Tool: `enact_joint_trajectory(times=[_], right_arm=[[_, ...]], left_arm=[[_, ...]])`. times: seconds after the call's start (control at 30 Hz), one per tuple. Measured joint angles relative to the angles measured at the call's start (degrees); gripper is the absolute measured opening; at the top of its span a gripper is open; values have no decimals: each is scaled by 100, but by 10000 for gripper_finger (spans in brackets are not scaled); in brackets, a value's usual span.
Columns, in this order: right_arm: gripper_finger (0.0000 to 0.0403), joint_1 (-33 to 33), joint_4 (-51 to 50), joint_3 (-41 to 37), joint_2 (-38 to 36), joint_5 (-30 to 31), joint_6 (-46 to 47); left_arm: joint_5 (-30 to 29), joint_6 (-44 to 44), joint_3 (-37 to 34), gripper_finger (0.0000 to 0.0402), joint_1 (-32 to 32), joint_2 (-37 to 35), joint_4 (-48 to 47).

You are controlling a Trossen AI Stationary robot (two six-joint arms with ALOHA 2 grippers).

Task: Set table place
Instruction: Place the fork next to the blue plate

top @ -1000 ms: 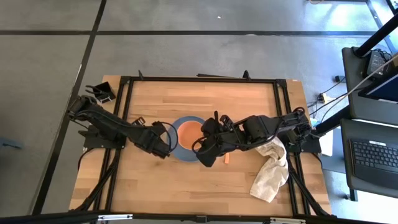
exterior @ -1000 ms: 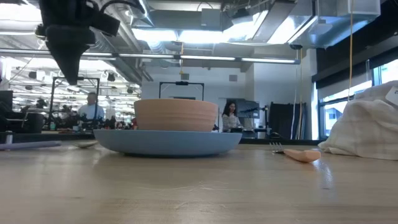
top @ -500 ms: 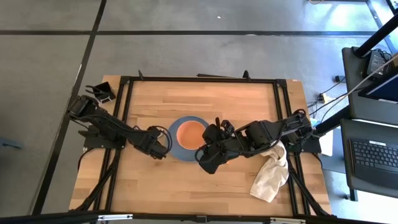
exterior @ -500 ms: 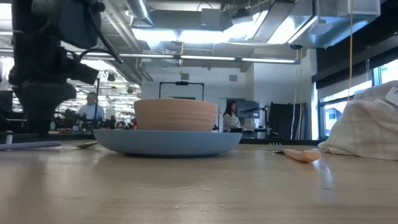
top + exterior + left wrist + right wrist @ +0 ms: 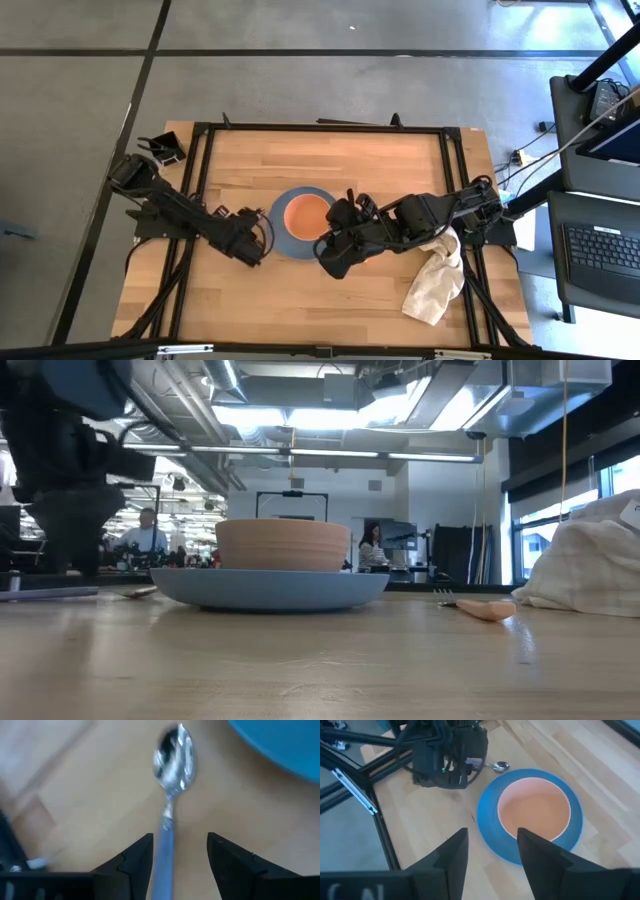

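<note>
A round blue plate [image 5: 279, 228] lies mid-table with the orange bowl [image 5: 305, 213] standing in it. Left of the plate, the lilac-handled spoon [image 5: 169, 820] lies flat on the wood, its bowl pointing toward the plate. My left gripper [image 5: 180, 860] is low over the spoon's handle and open, one finger on each side of the handle, not closed on it. My right gripper [image 5: 492, 855] hovers open over the plate's near right rim, holding nothing. The orange-handled fork [image 5: 485, 610] lies on the table right of the plate; the right arm hides it from above.
An off-white cloth [image 5: 435, 275] lies crumpled near the table's right edge, under the right arm's elbow. The black frame [image 5: 200, 180] runs around the plank top. Bare wood lies along the near and far edges.
My left gripper has come down from well above the table to the spoon's handle, shifting slightly toward the left edge, and its fingers have spread apart. My right gripper has drawn back a little from over the bowl toward the near edge. The spoon, plate, bowl and fork have stayed put.
</note>
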Motion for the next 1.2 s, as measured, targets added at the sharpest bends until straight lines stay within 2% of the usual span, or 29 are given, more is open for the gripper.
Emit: enact_joint_trajectory(times=[0.13, 0.33, 0.5, 0.67, 0.9, 1.03, 1.2], right_arm=[[172, 0, 0, 0, 0, 0, 243], [172, 0, 42, 0, 0, -12, 502], [172, -28, 184, 0, 0, -13, 505], [172, -105, 405, 0, 0, -15, 510], [172, -157, 795, 0, 0, -9, 509], [172, -160, 870, 0, 0, -9, 503], [172, -160, 872, 0, 0, -7, 485]], left_arm=[[-428, -783, -59, 177, -286, -7, -228], [-180, -1849, -691, 177, -889, -7, 20], [-564, -2634, -914, 177, -1447, -7, 342], [-955, -2716, -1087, 177, -1812, -7, 513], [-1567, -2790, -1798, 176, -2156, -33, 1619], [-1828, -2863, -1818, 176, -2407, -14, 1658], [-1861, -2817, -1854, 176, -2649, -28, 1725]])
